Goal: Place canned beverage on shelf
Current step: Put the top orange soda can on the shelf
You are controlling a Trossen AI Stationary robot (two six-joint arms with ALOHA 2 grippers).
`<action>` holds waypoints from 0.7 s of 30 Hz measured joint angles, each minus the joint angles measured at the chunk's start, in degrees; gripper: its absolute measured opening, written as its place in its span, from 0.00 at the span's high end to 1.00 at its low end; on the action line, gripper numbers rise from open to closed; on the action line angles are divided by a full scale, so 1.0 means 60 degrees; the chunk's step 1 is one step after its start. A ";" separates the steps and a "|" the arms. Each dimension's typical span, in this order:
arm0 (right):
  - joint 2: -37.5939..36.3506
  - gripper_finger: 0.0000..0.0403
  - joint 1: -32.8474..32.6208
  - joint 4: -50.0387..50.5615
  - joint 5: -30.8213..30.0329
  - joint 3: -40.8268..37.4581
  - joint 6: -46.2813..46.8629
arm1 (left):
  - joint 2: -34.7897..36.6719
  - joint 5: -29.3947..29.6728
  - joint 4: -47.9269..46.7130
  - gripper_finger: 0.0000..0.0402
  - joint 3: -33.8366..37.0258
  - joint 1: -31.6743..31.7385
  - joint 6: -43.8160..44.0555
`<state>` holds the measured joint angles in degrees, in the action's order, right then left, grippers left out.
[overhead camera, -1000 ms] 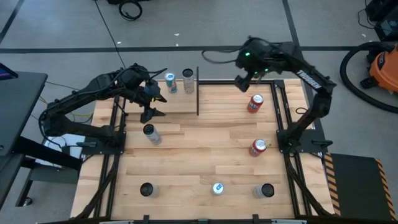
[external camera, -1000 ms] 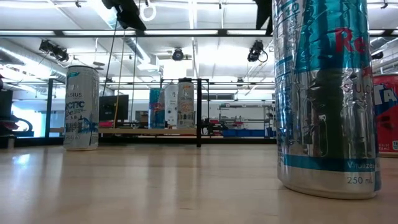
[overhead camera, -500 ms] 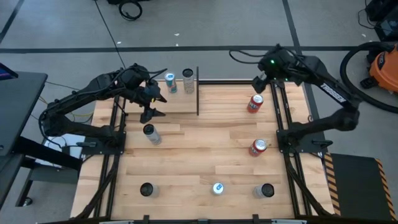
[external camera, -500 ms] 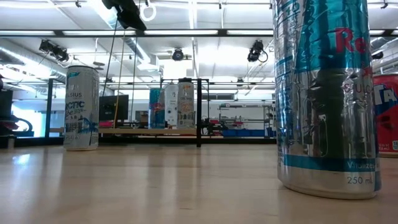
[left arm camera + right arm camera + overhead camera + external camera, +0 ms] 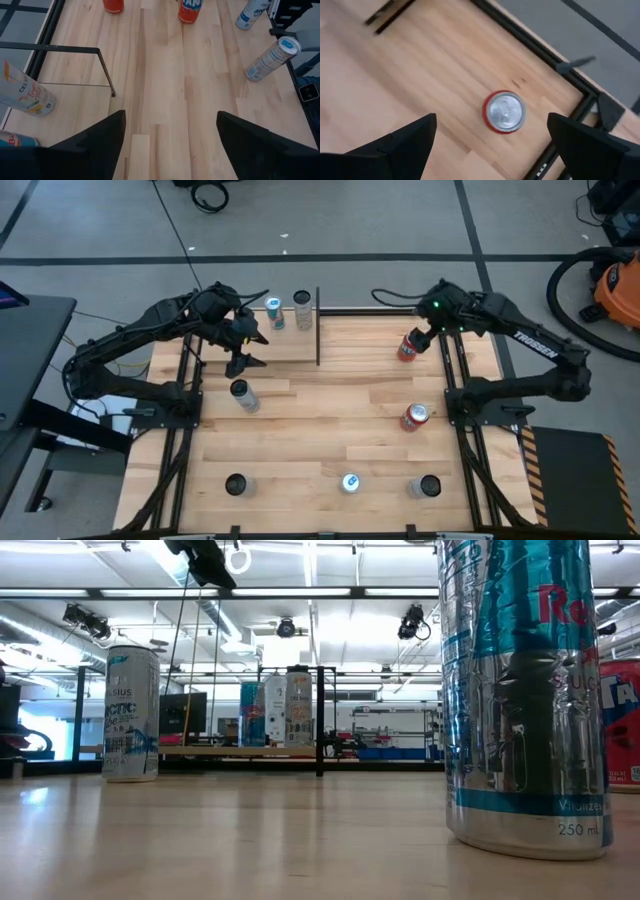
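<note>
Hovering at the upper right of the high view, the right gripper (image 5: pixel 418 340) spreads its fingers wide, empty, above a red can (image 5: pixel 408 348) standing on the table (image 5: pixel 330 420). Upper left, the left gripper (image 5: pixel 243 343) hangs released, jaws apart, over the shelf (image 5: pixel 285 348), which carries 2 cans (image 5: pixel 288 312).

Two dark jointed arms; right arm (image 5: pixel 520 340) white TROSSEN lettering, green light; black cables.

Robotics lab: strip-lit hall (image 5: pixel 320 590), equipment racks.
</note>
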<state>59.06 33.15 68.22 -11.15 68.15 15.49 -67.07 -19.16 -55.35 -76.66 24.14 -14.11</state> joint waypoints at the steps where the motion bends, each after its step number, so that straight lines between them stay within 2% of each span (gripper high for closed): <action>1: -0.0162 0.03 0.0000 -0.0227 -0.0117 -0.0330 0.0266 | 0.0000 0.0000 0.0004 0.22 0.0000 0.0000 -0.0004; 9: -0.0939 0.03 0.0000 -0.1283 -0.0229 -0.2310 0.1348 | 0.0000 0.0000 0.0004 0.22 0.0000 0.0000 -0.0011; 17: -0.1406 0.03 0.0000 -0.2370 -0.1215 -0.3704 0.2312 | 0.0000 0.0000 0.0004 0.22 0.0000 0.0000 -0.0018; 21: -0.1563 0.03 0.0000 -0.2977 -0.1350 -0.4394 0.2436 | 0.0000 0.0000 0.0015 0.22 0.0000 0.0000 -0.0024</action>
<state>49.68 33.15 50.36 -19.25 41.79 30.11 -67.07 -19.16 -55.26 -76.66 24.14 -14.25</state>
